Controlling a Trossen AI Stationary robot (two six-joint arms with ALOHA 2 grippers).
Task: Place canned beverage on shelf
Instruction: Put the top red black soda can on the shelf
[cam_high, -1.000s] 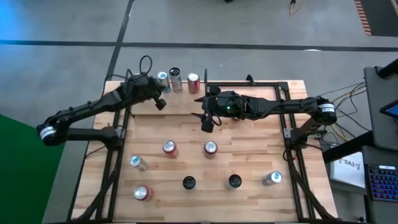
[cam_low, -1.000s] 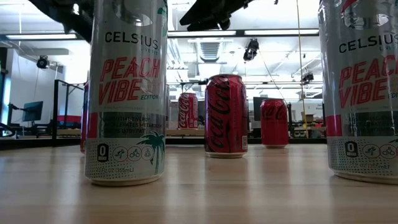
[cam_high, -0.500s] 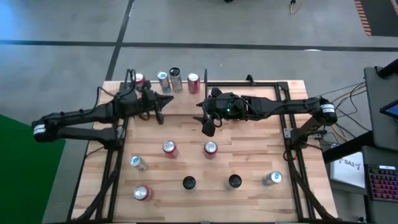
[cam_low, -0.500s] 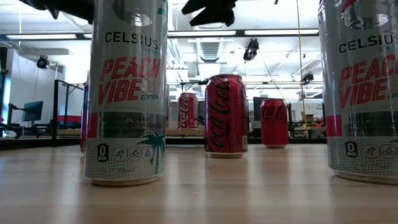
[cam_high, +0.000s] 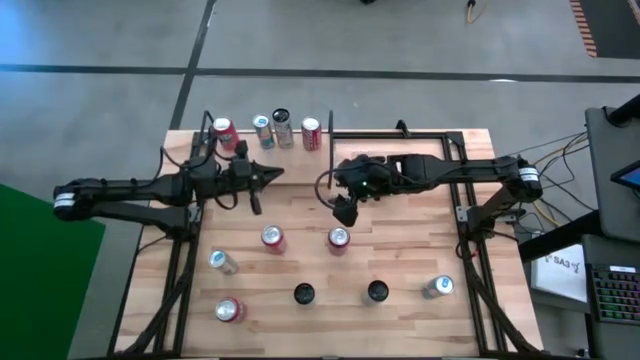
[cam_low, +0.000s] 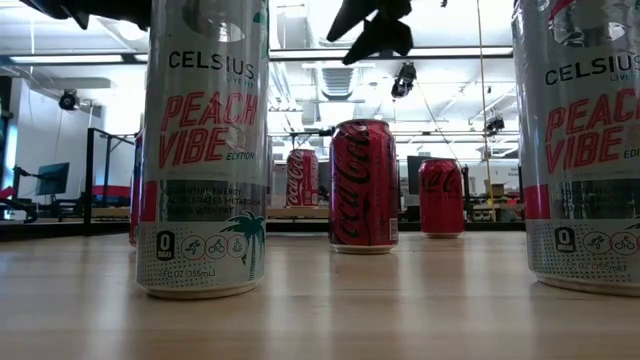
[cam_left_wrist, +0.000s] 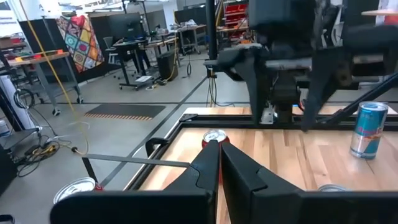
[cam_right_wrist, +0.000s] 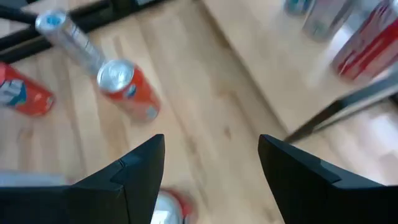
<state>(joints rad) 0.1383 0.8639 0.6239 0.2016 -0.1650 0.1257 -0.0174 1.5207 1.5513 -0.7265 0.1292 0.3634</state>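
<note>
Several cans stand on the shelf (cam_high: 292, 150) along the far edge: a red one (cam_high: 223, 130) at its left end, a silver-blue one (cam_high: 262, 128), a dark one (cam_high: 281, 122) and another red one (cam_high: 311, 132). My left gripper (cam_high: 270, 177) (cam_left_wrist: 217, 158) hovers shut and level in front of them, pointing toward the table's right, and holds nothing. My right gripper (cam_high: 343, 212) (cam_right_wrist: 211, 174) (cam_low: 375, 35) slants down, open, above a red can (cam_high: 338, 238) (cam_right_wrist: 168, 208) standing on the table, with nothing between its fingers.
More cans stand on the table: a red one (cam_high: 272, 237), a slim silver one (cam_high: 222, 262), a red one (cam_high: 229, 310), two black ones (cam_high: 303, 294) (cam_high: 376, 291) and a blue-silver one (cam_high: 437, 287). Black frame rods (cam_high: 400, 135) run along the far right.
My left gripper has swung away from the shelf toward the table's middle and near side, staying shut and tipping level; the red can at the shelf's left end now shows. My right gripper has tipped downward and rolled, drifting slightly toward the near edge.
</note>
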